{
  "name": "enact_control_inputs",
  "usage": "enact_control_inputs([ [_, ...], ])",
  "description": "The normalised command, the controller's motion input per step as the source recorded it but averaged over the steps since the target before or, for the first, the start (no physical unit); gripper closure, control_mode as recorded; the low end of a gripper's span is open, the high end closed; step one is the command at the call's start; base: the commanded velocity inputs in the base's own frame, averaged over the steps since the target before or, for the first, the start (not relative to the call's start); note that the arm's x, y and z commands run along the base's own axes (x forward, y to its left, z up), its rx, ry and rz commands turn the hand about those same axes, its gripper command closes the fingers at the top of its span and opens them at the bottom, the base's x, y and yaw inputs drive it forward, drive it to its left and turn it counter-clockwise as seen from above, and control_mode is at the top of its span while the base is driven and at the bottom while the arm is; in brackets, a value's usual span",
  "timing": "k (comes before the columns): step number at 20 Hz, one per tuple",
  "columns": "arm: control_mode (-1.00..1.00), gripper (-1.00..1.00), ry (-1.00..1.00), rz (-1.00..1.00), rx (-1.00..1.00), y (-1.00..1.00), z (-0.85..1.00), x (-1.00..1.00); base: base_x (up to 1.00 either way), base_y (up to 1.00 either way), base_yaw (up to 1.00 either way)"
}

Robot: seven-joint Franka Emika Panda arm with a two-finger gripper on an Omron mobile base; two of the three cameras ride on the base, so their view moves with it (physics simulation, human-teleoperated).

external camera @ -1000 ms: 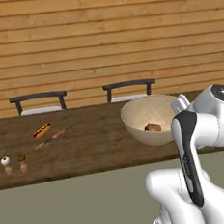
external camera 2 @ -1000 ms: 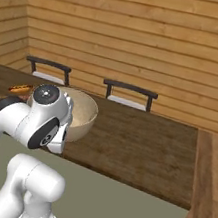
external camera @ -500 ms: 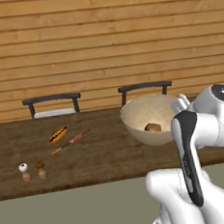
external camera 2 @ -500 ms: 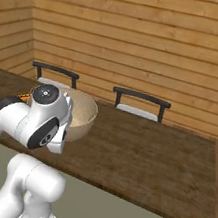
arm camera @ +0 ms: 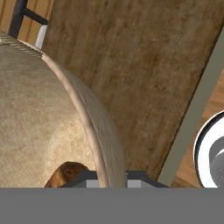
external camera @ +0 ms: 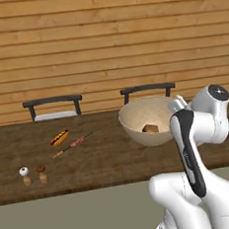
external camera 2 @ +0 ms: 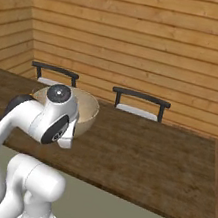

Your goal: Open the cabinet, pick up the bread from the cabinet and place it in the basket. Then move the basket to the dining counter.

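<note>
Left base view: the basket (external camera: 149,123) sits over the dining counter (external camera: 105,157), its right rim hidden behind the arm's wrist. The bread (external camera: 150,129) lies inside it, near the bottom. A hot dog (external camera: 59,137), a skewer (external camera: 73,145) and two shakers (external camera: 33,176) lie further left.

Right base view: the basket (external camera 2: 83,107) is just behind the arm's wrist, in front of two chairs (external camera 2: 137,104).

Hand view: the gripper (arm camera: 106,177) is clenched on the basket's rim (arm camera: 89,131), one fingertip either side of the wall; the bread (arm camera: 65,174) lies just inside, left of the fingers.
</note>
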Motion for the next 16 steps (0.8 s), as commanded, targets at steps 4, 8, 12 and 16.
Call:
enact_control_inputs([
  [4,-1.0,1.0,0.05,0.11,0.01,-0.16,-0.32,0.75,0.0,0.0,0.0],
  [8,-1.0,1.0,0.2,0.0,0.0,-0.09,-0.7,0.6,0.0,0.0,0.0],
  [12,-1.0,1.0,0.08,0.01,0.0,-0.09,-0.63,0.39,0.0,0.0,0.0],
  [16,-1.0,1.0,0.01,0.06,0.01,-0.16,-0.37,0.31,0.0,0.0,0.0],
])
